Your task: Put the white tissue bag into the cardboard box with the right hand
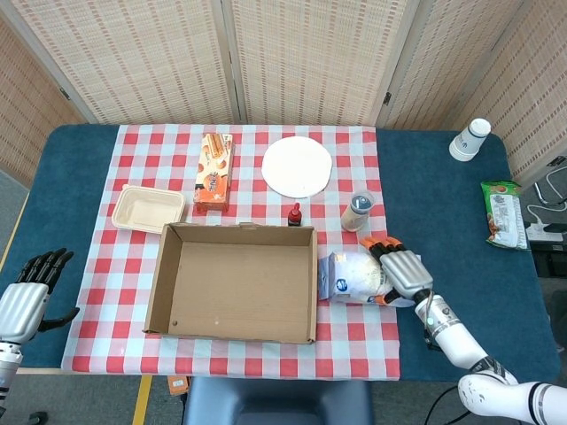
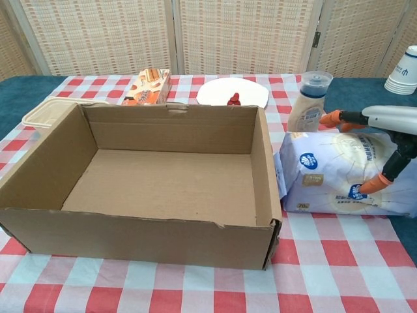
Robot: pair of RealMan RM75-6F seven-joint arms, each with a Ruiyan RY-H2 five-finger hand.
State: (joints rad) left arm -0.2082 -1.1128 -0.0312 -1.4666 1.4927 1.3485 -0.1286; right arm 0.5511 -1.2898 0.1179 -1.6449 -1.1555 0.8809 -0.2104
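The white tissue bag (image 1: 353, 276) (image 2: 326, 176) lies on the checked cloth, right against the right wall of the open, empty cardboard box (image 1: 235, 232) (image 2: 163, 231). My right hand (image 1: 400, 273) (image 2: 384, 120) straddles the bag's right half. Its orange-tipped fingers (image 2: 332, 118) reach over the far side and the thumb presses the near face. The bag looks squeezed but lies flat. My left hand (image 1: 31, 292) hangs off the table's front left corner, fingers apart, holding nothing.
A lidded jar (image 1: 358, 212) (image 2: 309, 103) stands just behind the bag. A small red bottle (image 1: 294, 214) sits at the box's far wall. Behind are a white plate (image 1: 297, 166), a snack box (image 1: 213, 171) and a beige tray (image 1: 149, 209). Paper cups (image 1: 469, 139) and a green packet (image 1: 503, 213) lie far right.
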